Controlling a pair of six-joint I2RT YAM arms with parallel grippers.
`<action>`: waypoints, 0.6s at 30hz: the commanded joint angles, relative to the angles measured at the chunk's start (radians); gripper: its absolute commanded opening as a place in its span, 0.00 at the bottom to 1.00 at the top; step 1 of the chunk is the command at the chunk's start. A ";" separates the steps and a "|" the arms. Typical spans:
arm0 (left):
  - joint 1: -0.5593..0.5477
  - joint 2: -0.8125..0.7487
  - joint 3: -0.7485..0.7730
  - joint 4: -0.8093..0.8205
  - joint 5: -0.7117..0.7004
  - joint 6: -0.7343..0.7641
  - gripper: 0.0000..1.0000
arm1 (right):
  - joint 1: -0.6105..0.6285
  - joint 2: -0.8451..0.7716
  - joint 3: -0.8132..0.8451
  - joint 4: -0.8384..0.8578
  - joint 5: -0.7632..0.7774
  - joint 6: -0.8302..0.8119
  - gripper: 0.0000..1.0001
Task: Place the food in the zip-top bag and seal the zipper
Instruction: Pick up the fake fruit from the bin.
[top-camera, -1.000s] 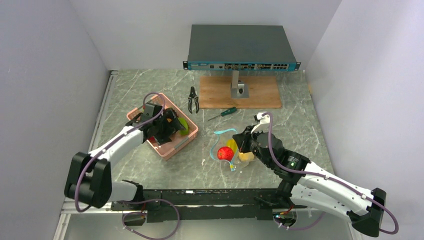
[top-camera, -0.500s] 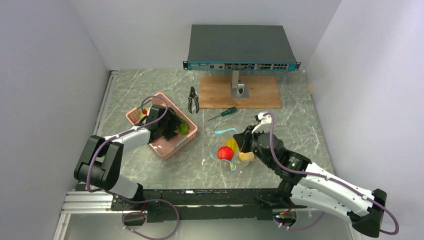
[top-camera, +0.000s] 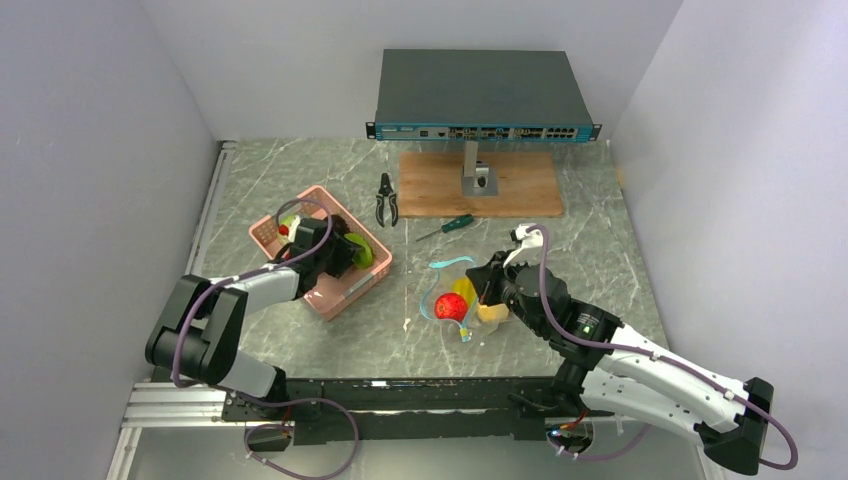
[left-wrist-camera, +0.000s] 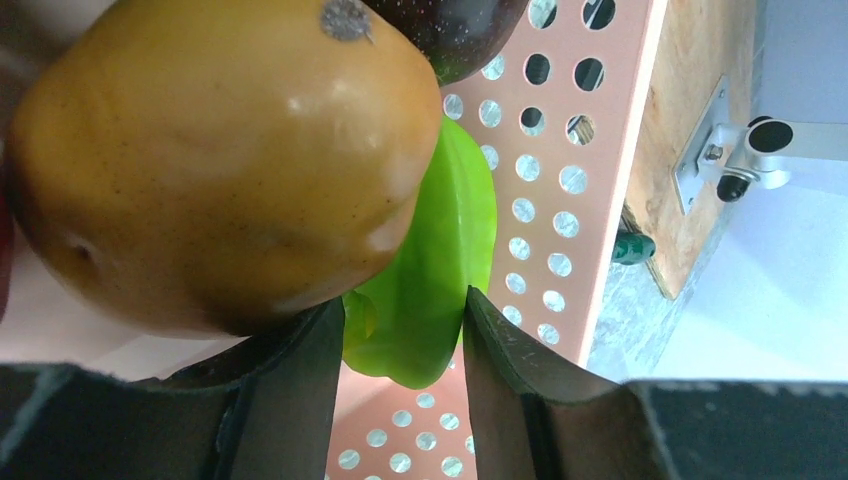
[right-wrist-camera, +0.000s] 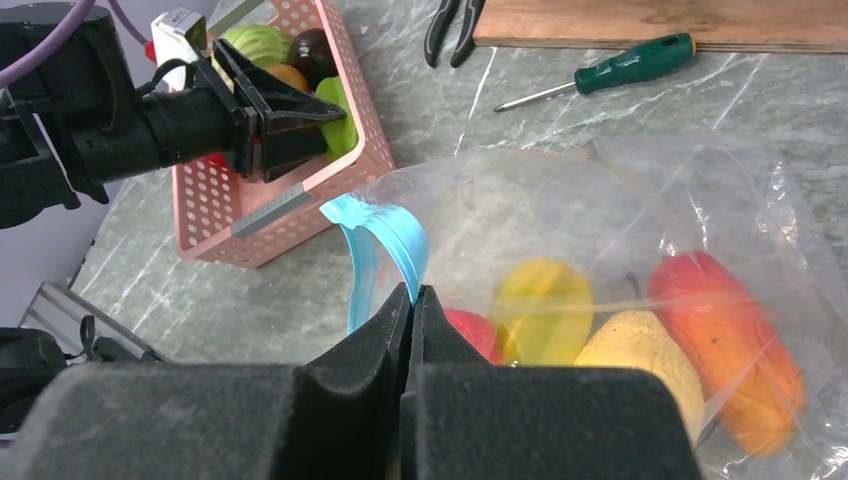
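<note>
The clear zip-top bag (right-wrist-camera: 620, 210) lies on the table holding a red fruit (right-wrist-camera: 725, 340), a yellow one (right-wrist-camera: 545, 310) and a pear (right-wrist-camera: 640, 360). My right gripper (right-wrist-camera: 412, 292) is shut on its teal-blue zipper (right-wrist-camera: 385, 235) and holds the mouth up. In the top view this gripper (top-camera: 487, 290) stands at the bag's right. My left gripper (left-wrist-camera: 405, 310) reaches into the pink basket (left-wrist-camera: 560, 200), and both fingers press against a green food piece (left-wrist-camera: 440, 250). A big orange-yellow fruit (left-wrist-camera: 220, 160) lies against the left finger, and a dark fruit (left-wrist-camera: 460, 30) sits behind it.
The pink basket (top-camera: 355, 290) sits left of the bag (top-camera: 445, 300). A green-handled screwdriver (top-camera: 447, 226) and black pliers (top-camera: 386, 198) lie behind them. Farther back, a wooden board (top-camera: 520, 190) carries a stand with a network switch (top-camera: 482, 95).
My left gripper has pushed deeper into the basket and its jaws have narrowed onto the green piece. The basket shifted slightly. The right arm has not moved.
</note>
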 joint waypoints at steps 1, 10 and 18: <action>0.005 -0.063 0.003 -0.038 -0.025 0.038 0.44 | 0.003 -0.020 0.007 0.030 0.000 0.012 0.00; 0.005 -0.395 0.018 -0.302 -0.040 0.203 0.45 | 0.003 -0.017 0.002 0.034 0.006 0.010 0.00; 0.005 -0.696 -0.010 -0.465 0.187 0.439 0.50 | 0.004 0.005 -0.012 0.063 -0.008 0.013 0.00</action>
